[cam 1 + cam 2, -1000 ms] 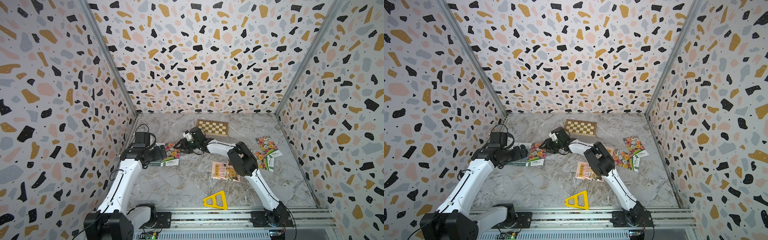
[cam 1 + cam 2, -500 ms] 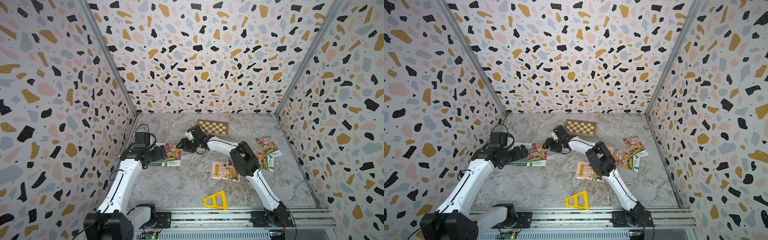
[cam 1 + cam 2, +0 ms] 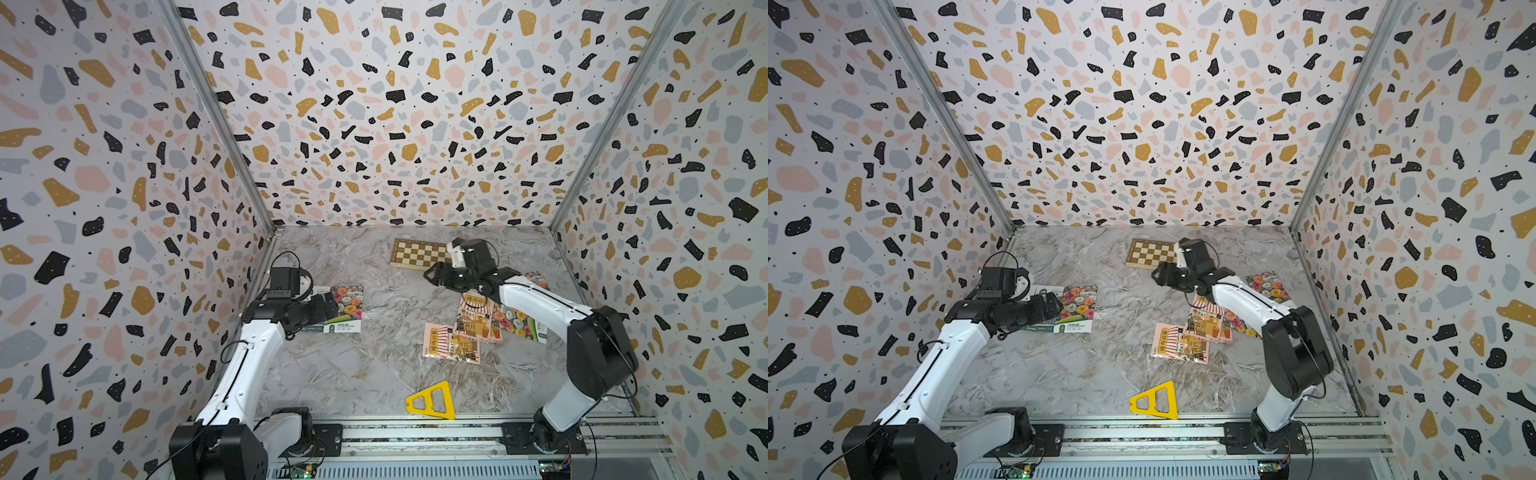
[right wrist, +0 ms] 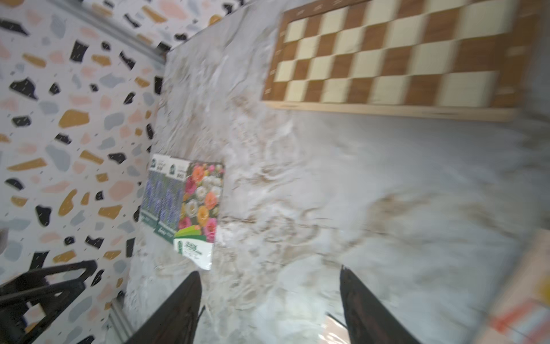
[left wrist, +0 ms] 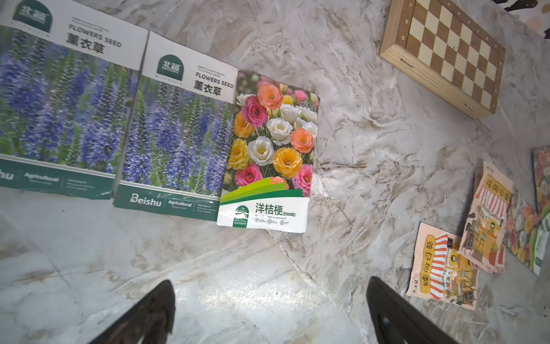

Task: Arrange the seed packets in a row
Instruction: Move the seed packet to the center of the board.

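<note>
Two purple lavender seed packets and a multicoloured flowers packet lie side by side, edges overlapping, at the left. My left gripper hovers open over bare table just in front of them; in both top views it covers the lavender packets. Two pink shop packets overlap at centre right. Beside them, more flowers packets lie partly under my right arm. My right gripper is open and empty, above the table near the chessboard.
A brown-and-cream chessboard lies at the back centre, just behind my right gripper. A yellow plastic triangle rests by the front rail. Patterned walls enclose the table on three sides.
My right gripper has pulled away rightwards from the left group of packets, and its jaws have widened. The flowers packet stays lying beside the lavender ones. The left arm has not moved.
</note>
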Controlling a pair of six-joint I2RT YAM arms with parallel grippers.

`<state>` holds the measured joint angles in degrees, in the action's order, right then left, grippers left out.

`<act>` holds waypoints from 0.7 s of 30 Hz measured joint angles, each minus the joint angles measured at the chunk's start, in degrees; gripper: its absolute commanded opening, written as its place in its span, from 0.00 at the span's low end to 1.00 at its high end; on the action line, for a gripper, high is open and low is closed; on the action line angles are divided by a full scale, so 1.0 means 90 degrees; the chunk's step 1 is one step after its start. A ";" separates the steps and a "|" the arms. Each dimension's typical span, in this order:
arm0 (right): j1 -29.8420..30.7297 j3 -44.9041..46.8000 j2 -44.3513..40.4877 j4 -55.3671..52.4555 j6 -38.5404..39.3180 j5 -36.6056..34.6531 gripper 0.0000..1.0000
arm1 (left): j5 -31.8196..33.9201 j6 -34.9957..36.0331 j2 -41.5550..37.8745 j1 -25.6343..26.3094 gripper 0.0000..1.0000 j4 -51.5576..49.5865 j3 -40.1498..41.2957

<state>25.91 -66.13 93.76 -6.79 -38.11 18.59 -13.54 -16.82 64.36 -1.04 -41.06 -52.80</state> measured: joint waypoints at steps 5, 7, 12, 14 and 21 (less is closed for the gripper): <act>-0.1583 0.1263 -0.0653 -0.0051 0.0474 -0.0136 0.75 | -0.0529 -0.0010 0.0163 -0.0002 0.99 0.0090 -0.0010; -0.2164 0.1600 -0.0687 -0.0073 0.0631 -0.0172 0.75 | -0.0780 -0.0039 0.0265 -0.0002 0.99 0.0151 -0.0019; -0.3514 0.2295 -0.0687 0.0027 0.0663 -0.0027 0.75 | -0.1365 -0.0165 0.0607 0.0073 0.99 0.0308 -0.0311; -0.3876 0.2497 -0.0687 0.0083 0.0610 0.0022 0.75 | -0.1511 -0.0238 0.0809 0.0202 0.99 0.0410 -0.0515; -0.4357 0.2671 -0.0612 0.0189 0.0546 0.0073 0.75 | -0.1851 -0.0529 0.1452 0.0911 1.00 0.0843 -0.0872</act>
<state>-13.30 -42.09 88.25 -5.08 -33.19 19.25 -30.20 -21.58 77.43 7.16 -33.47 -60.64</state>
